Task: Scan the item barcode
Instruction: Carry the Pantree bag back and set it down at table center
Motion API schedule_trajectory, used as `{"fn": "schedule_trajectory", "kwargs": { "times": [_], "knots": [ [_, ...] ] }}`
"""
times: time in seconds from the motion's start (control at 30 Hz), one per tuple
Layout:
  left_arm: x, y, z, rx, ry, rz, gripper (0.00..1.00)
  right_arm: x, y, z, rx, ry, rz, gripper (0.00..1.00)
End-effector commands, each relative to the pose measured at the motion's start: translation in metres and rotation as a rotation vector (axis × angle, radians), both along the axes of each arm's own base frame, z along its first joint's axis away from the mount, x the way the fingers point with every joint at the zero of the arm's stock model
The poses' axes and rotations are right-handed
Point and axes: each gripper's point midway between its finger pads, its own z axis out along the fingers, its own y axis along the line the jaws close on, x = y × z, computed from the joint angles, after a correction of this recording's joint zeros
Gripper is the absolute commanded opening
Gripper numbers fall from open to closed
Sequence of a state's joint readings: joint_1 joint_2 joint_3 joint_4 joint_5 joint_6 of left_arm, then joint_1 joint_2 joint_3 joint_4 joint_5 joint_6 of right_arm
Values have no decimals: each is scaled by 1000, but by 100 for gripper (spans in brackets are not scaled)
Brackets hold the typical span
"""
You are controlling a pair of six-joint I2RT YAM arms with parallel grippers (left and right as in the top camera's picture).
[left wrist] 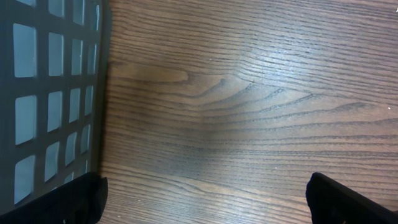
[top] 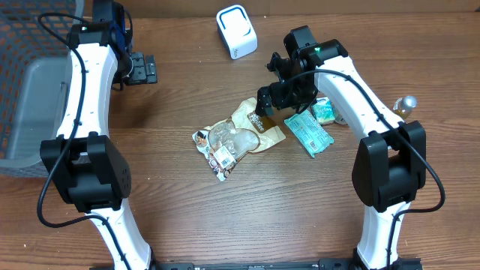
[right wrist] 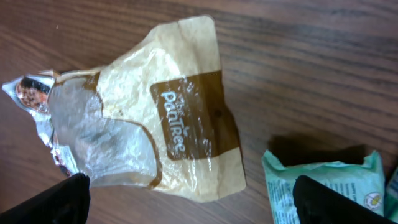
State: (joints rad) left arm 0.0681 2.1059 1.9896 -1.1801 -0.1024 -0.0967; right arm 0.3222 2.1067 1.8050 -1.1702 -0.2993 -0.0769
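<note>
The pouch (top: 259,124) lies mid-table, its clear window facing up, just below the right gripper (top: 264,101), whose jaws stand wide and empty. The left gripper (top: 142,69), far left, is wide too. The pouch looks light, crinkly and slippery, so pinch a flat edge.

On my wooden table (top: 187,217) lie a white scanner (top: 236,31), a tan pouch (top: 244,114) with a clear window (top: 221,146), a green packet (top: 309,133) and, I think, a small bottle (top: 406,104).

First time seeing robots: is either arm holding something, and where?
Nothing is held. The right gripper hangs open above the tan pouch; the left gripper is open over bare table.
</note>
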Motion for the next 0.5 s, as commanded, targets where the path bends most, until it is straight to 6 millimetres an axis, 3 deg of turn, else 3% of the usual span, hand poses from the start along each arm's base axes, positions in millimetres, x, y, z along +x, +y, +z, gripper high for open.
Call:
{"fn": "schedule_trajectory", "kwargs": {
  "times": [0.0,0.2,0.47],
  "knots": [
    [4,4,4,13,-13,-8,100,8,-8,4,-39,-37,-55,100],
    [4,3,4,13,-13,-8,100,28,-31,1,-154,-80,-292,100],
    [4,4,4,13,-13,-8,99,53,-23,9,-105,-179,-305,100]
  ]
}}
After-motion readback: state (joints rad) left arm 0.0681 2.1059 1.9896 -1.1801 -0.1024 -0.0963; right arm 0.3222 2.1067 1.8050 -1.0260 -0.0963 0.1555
